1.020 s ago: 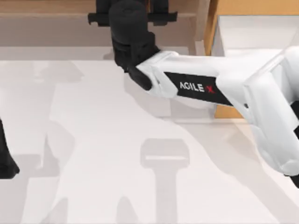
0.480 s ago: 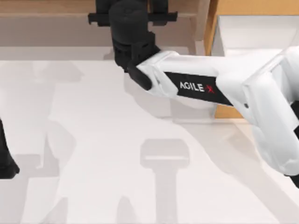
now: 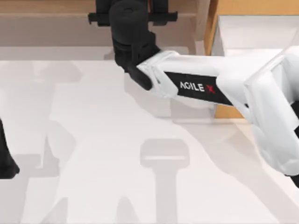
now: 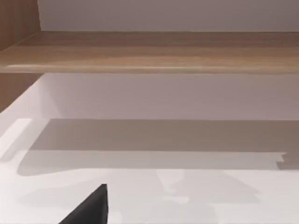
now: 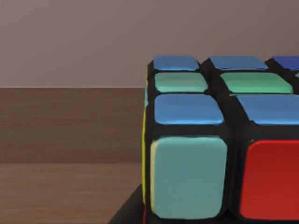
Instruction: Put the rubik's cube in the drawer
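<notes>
The rubik's cube [image 5: 219, 140] looms very close in the right wrist view, with blue, green, teal and red squares, in front of brown wood. In the top view the cube is hidden under my right wrist. My right gripper [image 3: 132, 5] reaches over the long wooden shelf [image 3: 46, 9] at the back, its fingers [image 3: 103, 7] spread wide apart. The drawer [image 3: 214, 23], an orange-brown box with a white inside, stands at the back right, beside that gripper. My left arm [image 3: 5, 158] is parked at the left edge.
My right forearm [image 3: 196, 86] crosses the table [image 3: 93, 140] from the right side to the back. The shelf [image 4: 149, 51] also runs across the left wrist view, above the white table, with a dark fingertip [image 4: 91, 207] low in that picture.
The right forearm has shifted very slightly. The gripper stays over the shelf with its fingers as wide as before.
</notes>
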Controlling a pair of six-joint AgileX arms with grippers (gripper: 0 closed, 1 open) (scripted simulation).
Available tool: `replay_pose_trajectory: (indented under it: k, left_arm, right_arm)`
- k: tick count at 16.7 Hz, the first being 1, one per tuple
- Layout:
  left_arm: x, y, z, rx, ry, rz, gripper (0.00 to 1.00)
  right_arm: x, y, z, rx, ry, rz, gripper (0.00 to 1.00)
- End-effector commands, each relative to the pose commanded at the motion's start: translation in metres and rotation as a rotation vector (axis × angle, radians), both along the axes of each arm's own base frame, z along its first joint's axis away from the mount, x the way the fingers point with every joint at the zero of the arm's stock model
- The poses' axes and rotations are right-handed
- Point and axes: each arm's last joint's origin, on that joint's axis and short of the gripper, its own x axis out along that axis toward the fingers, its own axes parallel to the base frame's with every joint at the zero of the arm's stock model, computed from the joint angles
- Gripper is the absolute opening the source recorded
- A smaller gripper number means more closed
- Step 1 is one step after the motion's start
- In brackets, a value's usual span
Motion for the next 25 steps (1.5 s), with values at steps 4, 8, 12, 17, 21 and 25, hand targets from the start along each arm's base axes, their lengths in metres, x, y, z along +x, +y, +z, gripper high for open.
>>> replay_pose_trajectory:
  k: [4, 8, 12, 17, 21, 25]
  left_arm:
    - [0.0, 0.0, 0.0, 0.0, 0.0, 0.0, 1.0]
    - [0.0, 0.0, 0.0, 0.0, 0.0, 0.0, 1.0]
    - [0.0, 0.0, 0.0, 0.0, 0.0, 0.0, 1.0]
    - [0.0, 0.0, 0.0, 0.0, 0.0, 0.0, 1.0]
    - [0.0, 0.0, 0.0, 0.0, 0.0, 0.0, 1.0]
    - [0.0, 0.0, 0.0, 0.0, 0.0, 0.0, 1.0]
  right_arm:
    - [-0.009, 0.0, 0.009, 0.0, 0.0, 0.001, 0.0]
    - [-0.017, 0.0, 0.018, 0.0, -0.001, 0.0, 0.0]
    - [-0.017, -0.002, 0.018, 0.001, 0.0, -0.005, 0.0]
    - [-0.033, 0.014, 0.042, 0.065, -0.032, 0.108, 0.0]
    - [-0.061, 0.037, 0.084, 0.167, -0.058, 0.334, 0.0]
    - [-0.081, 0.043, 0.13, 0.24, -0.031, 0.556, 0.0]
